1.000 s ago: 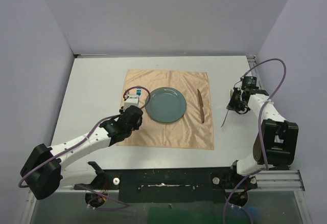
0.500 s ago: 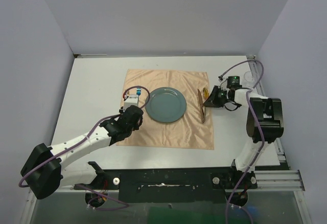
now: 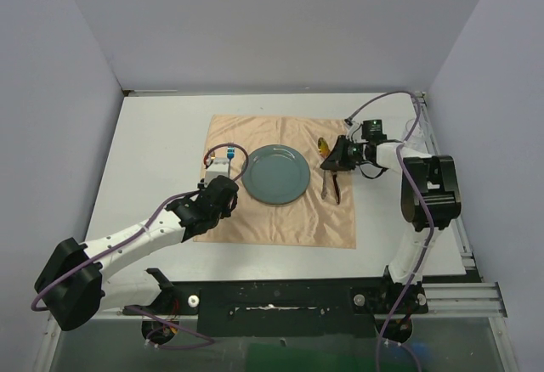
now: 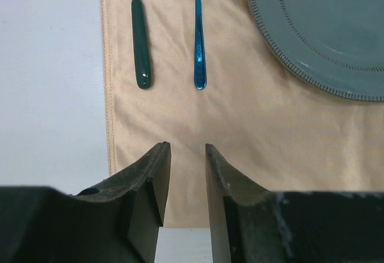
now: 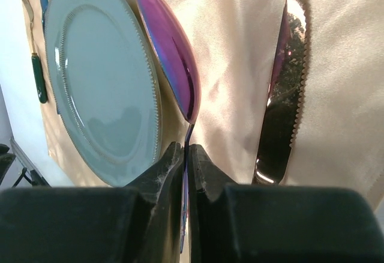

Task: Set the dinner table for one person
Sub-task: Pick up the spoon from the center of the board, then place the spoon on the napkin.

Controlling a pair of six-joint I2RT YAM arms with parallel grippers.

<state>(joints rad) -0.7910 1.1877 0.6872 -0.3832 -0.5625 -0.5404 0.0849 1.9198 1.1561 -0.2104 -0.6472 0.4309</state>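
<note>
Right end effector (image 5: 186,155) is gripping a purple iridescent spoon (image 5: 171,47) by its handle, just right of the plate (image 3: 275,174), between the plate and the knife (image 5: 282,95). Left end effector (image 4: 185,173) is hovering with jaws parted, empty, near-left of the plate, over the cloth (image 3: 280,219). The table (image 3: 161,134) is lying under the cloth and plate.
</note>
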